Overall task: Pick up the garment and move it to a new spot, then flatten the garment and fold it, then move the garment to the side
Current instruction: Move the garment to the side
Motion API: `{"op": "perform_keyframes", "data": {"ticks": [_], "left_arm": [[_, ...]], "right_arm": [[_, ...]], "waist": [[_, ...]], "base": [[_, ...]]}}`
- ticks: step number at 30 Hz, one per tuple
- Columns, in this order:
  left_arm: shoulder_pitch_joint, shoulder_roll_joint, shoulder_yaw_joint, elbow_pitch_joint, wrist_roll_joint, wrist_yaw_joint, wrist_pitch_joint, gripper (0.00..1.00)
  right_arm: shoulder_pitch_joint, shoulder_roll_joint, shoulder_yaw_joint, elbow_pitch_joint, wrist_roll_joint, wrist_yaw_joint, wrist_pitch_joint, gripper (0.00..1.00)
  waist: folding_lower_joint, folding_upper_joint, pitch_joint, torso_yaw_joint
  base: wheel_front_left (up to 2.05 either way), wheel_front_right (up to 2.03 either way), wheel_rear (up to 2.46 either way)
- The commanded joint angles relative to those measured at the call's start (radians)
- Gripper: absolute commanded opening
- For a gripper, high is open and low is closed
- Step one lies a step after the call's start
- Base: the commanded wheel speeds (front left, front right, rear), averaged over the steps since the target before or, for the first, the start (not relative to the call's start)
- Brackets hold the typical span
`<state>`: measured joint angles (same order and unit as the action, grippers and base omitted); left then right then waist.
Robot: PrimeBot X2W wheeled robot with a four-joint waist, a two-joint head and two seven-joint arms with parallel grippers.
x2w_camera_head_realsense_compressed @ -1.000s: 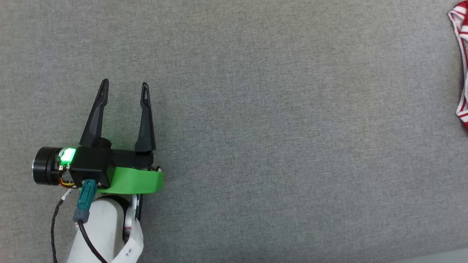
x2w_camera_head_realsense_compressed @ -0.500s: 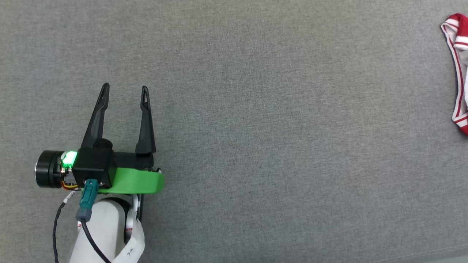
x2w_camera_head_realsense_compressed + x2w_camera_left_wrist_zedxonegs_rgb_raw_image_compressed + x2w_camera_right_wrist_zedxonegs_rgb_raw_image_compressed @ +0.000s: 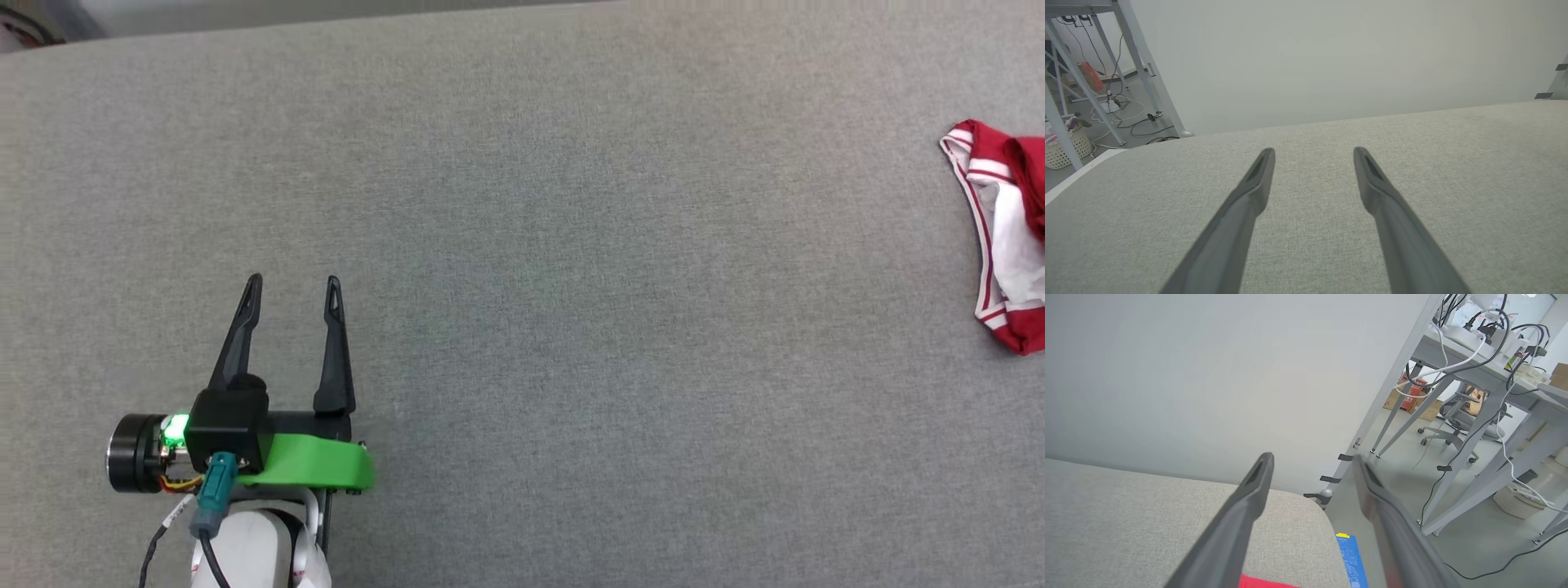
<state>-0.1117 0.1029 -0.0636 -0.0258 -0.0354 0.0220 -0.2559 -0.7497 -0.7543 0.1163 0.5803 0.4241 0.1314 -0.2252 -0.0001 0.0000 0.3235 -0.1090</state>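
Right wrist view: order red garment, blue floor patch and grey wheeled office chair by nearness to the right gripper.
1. Red garment, under the right gripper.
2. Blue floor patch, lower centre.
3. Grey wheeled office chair, upper right.

Right claw (image 3: 1311, 456) hangs over the rounded corner of the grey fabric surface (image 3: 1126, 506) — fingers spread wide, nothing between them. A red sliver of the garment (image 3: 1265, 583) lies at the bottom edge. Beyond the corner — blue floor patch (image 3: 1350, 555), cable-laden desk (image 3: 1474, 367), office chair (image 3: 1457, 420).
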Motion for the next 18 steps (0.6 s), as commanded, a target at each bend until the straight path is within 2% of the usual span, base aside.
{"op": "perform_keyframes", "data": {"ticks": [1,5,11,18], "left_arm": [[0.013,-0.004,0.004,0.005,-0.008,0.003,-0.006,1.00],[0.038,-0.012,0.006,0.013,-0.012,0.003,-0.006,1.00],[0.067,-0.021,0.006,0.030,-0.018,-0.003,-0.006,1.00],[0.089,-0.029,0.004,0.049,-0.015,-0.009,-0.006,1.00]], "right_arm": [[0.030,0.030,-0.014,-0.032,-0.020,-0.001,-0.017,1.00],[0.123,0.121,-0.074,-0.168,-0.080,-0.001,-0.034,1.00],[0.294,0.303,-0.154,-0.390,-0.180,-0.001,-0.036,1.00],[0.469,0.479,-0.129,-0.502,-0.236,-0.001,-0.036,1.00]], "waist": [[0.0001,0.0000,-0.073,0.044],[0.0001,0.0000,-0.122,0.072],[0.0001,0.0000,-0.181,0.113],[0.0001,0.0000,-0.231,0.144]], "base": [[0.00,0.00,0.00],[0.00,0.00,0.00],[0.00,0.00,0.00],[0.00,0.00,0.00]]}}
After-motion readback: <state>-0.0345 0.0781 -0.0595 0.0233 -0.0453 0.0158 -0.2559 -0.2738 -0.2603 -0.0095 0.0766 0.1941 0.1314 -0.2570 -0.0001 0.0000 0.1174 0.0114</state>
